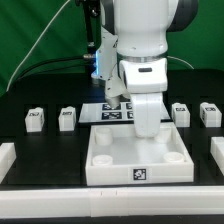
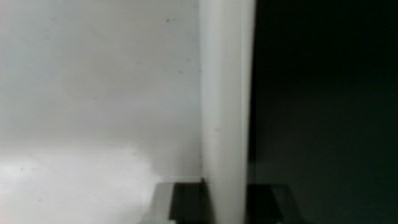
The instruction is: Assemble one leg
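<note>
The large white square tray (image 1: 110, 158) lies in the middle of the black table. My gripper (image 1: 147, 127) points straight down at the tray's far wall, towards the exterior view's right. In the wrist view my gripper (image 2: 226, 190) straddles that white wall (image 2: 226, 90). One dark finger (image 2: 189, 203) is on the inner side and the other is on the outer side, both against the wall. Four small white legs with tags stand on the table apart from my gripper: two on the exterior view's left (image 1: 34, 119) (image 1: 67, 117) and two on its right (image 1: 181, 113) (image 1: 210, 113).
The marker board (image 1: 112, 109) lies flat behind the tray. White guide blocks sit at the table's left edge (image 1: 6, 156) and right edge (image 1: 217, 150). A white strip (image 1: 100, 200) runs along the front. Cables and a green backdrop are behind the arm.
</note>
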You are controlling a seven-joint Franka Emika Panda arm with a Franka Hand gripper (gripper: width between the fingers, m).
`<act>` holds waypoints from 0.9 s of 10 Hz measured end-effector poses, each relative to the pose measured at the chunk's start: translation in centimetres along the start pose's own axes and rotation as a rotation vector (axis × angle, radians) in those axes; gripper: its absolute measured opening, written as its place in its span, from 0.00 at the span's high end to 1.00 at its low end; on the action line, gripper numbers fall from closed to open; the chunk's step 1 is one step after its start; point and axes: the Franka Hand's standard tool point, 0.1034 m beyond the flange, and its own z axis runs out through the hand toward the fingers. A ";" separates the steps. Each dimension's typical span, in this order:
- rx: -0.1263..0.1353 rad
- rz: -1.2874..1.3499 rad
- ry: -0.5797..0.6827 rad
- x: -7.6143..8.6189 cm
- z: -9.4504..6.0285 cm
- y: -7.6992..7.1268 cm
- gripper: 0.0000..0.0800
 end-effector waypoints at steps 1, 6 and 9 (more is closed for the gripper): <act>-0.002 -0.015 0.004 0.9 0.0 0.6 0.91; -0.011 -0.015 0.012 4.6 -0.4 3.1 0.91; -0.015 -0.009 0.015 4.6 -0.4 3.7 0.91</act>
